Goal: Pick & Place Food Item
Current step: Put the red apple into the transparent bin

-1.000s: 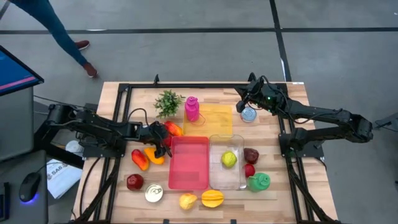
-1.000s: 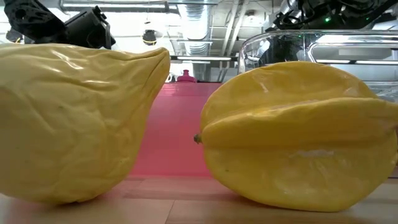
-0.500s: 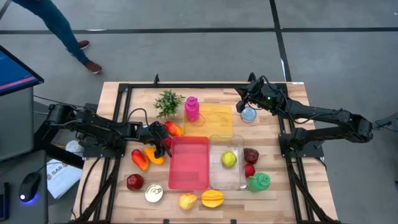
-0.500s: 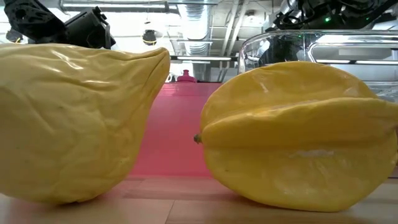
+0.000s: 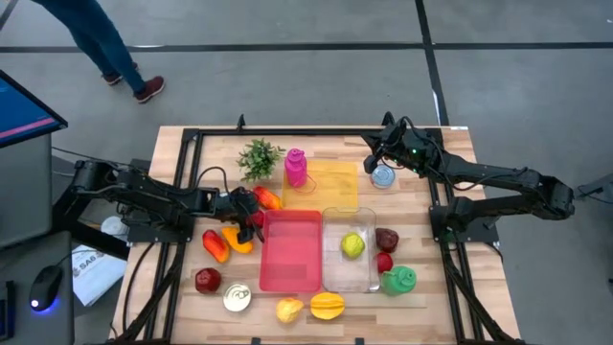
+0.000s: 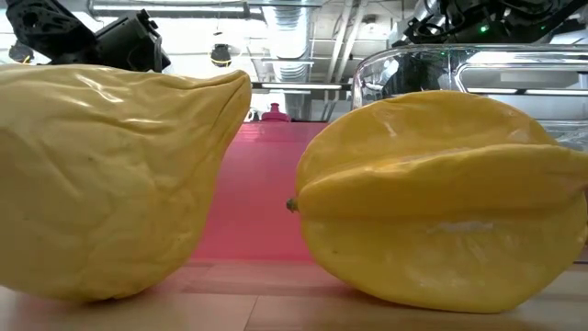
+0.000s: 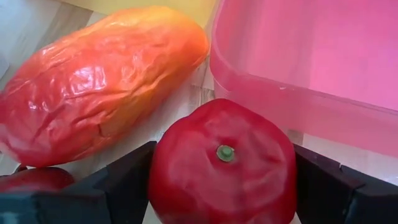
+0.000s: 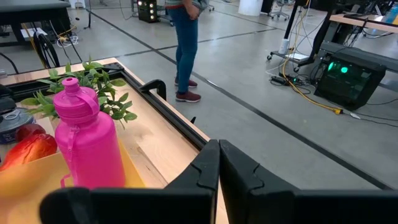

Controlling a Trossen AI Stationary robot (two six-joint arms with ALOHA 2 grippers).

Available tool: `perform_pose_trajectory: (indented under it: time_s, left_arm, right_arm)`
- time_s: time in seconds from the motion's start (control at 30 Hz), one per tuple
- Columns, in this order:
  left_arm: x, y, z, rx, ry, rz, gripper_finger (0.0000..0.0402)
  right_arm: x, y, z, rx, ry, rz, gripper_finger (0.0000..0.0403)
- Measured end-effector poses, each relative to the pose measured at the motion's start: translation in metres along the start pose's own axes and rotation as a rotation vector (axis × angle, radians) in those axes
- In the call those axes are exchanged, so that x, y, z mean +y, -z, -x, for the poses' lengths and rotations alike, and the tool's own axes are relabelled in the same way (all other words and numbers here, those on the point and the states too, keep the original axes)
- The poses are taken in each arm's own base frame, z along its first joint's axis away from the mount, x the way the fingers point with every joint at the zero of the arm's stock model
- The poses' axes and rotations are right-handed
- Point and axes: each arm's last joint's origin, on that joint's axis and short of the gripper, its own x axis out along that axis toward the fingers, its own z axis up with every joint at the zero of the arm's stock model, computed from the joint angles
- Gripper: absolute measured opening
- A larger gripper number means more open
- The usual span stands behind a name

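Note:
A round red fruit (image 7: 221, 168) with a green stem nub sits between the two fingers of my left gripper (image 7: 224, 186), which is shut on it. It lies left of the pink tray (image 5: 290, 251). A long orange-red fruit (image 7: 99, 81) lies just beyond it on the wood. In the high view the left gripper (image 5: 252, 218) stands at the tray's far left corner. My right gripper (image 8: 217, 158) is shut on nothing and hovers over the table's far right part, near a small tin (image 5: 383, 175). My left gripper pinches the red fruit's two opposite flanks (image 7: 163, 177) between its two fingers, the stem end facing the camera. The fingers (image 7: 121, 183) slant down from the table's left side. The fruit sits close to the pink tray's wall; whether it rests on the wood stays hidden.
A clear container (image 5: 337, 275) right of the tray holds a yellow-green fruit (image 5: 353, 245). Peppers (image 5: 230, 241), a red apple (image 5: 207, 280), a can (image 5: 237, 299), a yellow fruit (image 6: 110, 175) and a starfruit (image 6: 441, 202) lie at the near side. A plant (image 5: 259, 158), pink bottle (image 5: 296, 168) and yellow board (image 5: 335, 187) stand at the far side.
Both arms have kept still. A person on the floor beyond the table's far left corner has shifted their feet slightly.

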Motion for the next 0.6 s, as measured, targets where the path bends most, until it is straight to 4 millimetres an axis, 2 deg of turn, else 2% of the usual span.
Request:
perform_pose_trajectory:
  time_s: [0.37,0.6]
  left_arm:
    - [0.009,0.002,0.013,0.01,-0.022,0.024,0.0299]
    - [0.012,-0.006,0.035,-0.111,-0.006,0.051,0.0299]
  right_arm:
    - [0.0,0.0,0.0,-0.001,0.001,0.002,0.0005]
    - [0.0,0.0,0.0,-0.001,0.0,0.002,0.0005]
